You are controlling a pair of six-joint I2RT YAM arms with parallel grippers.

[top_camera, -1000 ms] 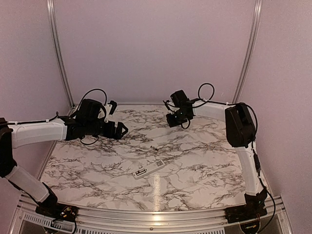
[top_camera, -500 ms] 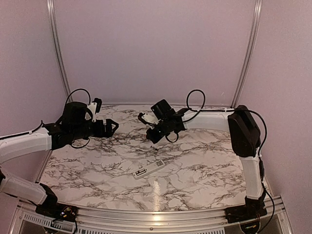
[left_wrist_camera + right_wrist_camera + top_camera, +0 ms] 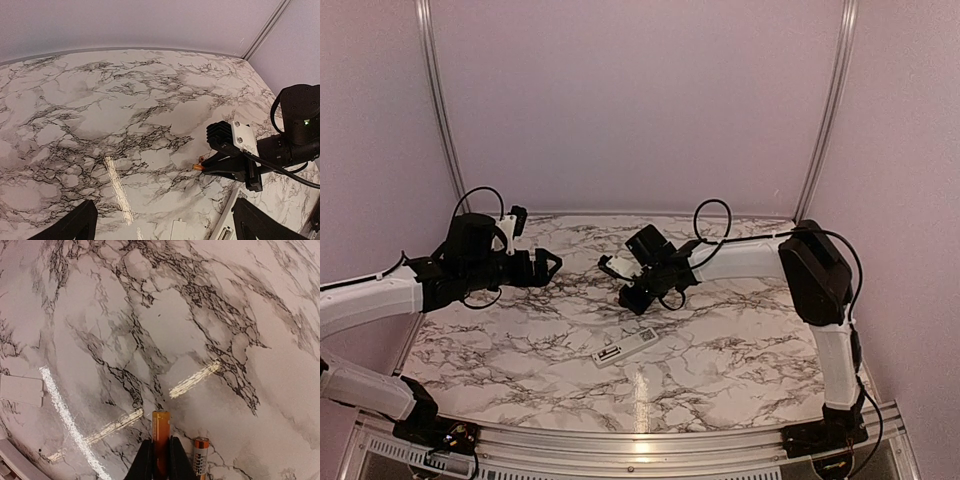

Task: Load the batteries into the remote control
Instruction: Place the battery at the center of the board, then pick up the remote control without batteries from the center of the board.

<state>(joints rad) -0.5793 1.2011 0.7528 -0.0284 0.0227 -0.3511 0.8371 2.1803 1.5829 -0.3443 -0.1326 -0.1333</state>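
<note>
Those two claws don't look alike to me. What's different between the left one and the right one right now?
The left gripper stands wide open and holds nothing; the right gripper is shut on an orange battery. The left gripper hangs higher, over the left side of the marble table; the right gripper is low over the middle, just beyond the remote control. Both are black two-finger claws on white arms.

The white-and-grey marble-patterned tabletop (image 3: 210,315) looks smooth and glossy, throwing back bright streaks of light; the slim orange cylindrical battery (image 3: 160,432) has a soft sheen; the second orange battery (image 3: 201,456) shows a shiny metal cap; the slim white rectangular remote control (image 3: 625,348) looks like matt plastic; the silvery frame rails (image 3: 829,105) are dull metal.
</note>
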